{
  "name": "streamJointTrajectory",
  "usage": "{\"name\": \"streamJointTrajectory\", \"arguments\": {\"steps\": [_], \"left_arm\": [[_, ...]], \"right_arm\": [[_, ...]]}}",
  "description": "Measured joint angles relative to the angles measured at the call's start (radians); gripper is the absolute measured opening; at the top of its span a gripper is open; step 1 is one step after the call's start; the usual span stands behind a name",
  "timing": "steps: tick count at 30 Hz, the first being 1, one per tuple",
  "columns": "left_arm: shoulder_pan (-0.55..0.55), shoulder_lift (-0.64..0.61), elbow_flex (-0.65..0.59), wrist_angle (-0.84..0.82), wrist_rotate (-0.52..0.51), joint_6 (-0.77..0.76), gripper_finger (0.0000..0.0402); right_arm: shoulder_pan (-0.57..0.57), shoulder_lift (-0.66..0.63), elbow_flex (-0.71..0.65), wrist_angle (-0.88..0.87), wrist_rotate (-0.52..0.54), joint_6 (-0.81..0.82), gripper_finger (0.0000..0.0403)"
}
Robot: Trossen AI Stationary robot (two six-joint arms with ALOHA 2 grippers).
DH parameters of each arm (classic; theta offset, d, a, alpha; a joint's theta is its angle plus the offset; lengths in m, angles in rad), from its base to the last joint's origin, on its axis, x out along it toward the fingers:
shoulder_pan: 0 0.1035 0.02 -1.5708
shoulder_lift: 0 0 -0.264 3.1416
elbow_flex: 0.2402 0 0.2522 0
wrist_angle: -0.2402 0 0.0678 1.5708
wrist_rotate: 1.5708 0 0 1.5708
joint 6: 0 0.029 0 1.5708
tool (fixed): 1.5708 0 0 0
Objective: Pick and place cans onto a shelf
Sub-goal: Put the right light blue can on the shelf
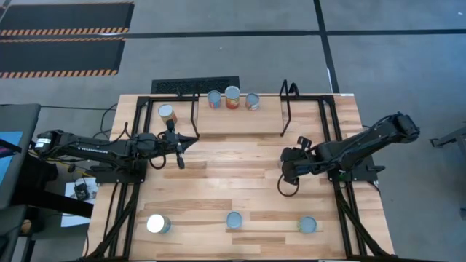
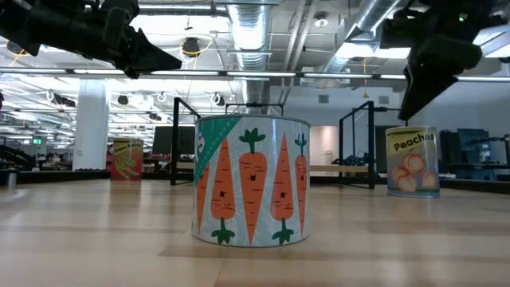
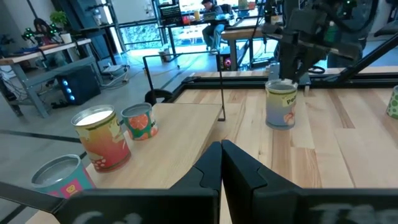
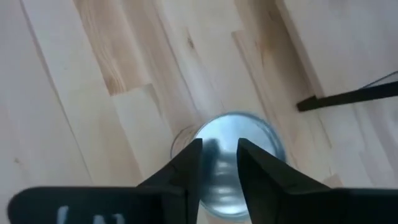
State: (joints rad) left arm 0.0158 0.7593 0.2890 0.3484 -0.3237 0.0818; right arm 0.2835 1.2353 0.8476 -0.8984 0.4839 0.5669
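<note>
High view gives you the layout: three cans point(image 1: 232, 97) stand upright on the shelf point(image 1: 240, 122), a fourth can point(image 1: 167, 113) is on the table just left of it, and three more line the near edge. The low view alone shows labels and posture: the carrot can point(image 2: 252, 181) and the peaches can point(image 2: 412, 162) both stand on end, long axis vertical. Your right gripper point(image 4: 219, 146) hangs over the peaches can, fingers apart above its silver lid and holding nothing; only the right wrist view shows that gap. Your left gripper point(image 3: 221, 163) is closed and empty, in front of the shelf.
</note>
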Motion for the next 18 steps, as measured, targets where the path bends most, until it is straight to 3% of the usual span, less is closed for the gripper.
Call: {"name": "streamJointTrajectory", "arguments": {"steps": [11, 15, 18], "left_arm": [[0.000, 0.000, 0.000, 0.000, 0.000, 0.001, 0.0000], [0.000, 0.000, 0.000, 0.000, 0.000, 0.001, 0.0000], [0.000, 0.000, 0.000, 0.000, 0.000, 0.001, 0.0000]], "right_arm": [[0.010, 0.017, 0.010, -0.016, -0.085, 0.015, 0.0203], [0.017, 0.073, 0.010, -0.016, -0.079, 0.004, 0.0200], [0.017, 0.119, 0.012, -0.032, -0.037, -0.003, 0.0174]]}}
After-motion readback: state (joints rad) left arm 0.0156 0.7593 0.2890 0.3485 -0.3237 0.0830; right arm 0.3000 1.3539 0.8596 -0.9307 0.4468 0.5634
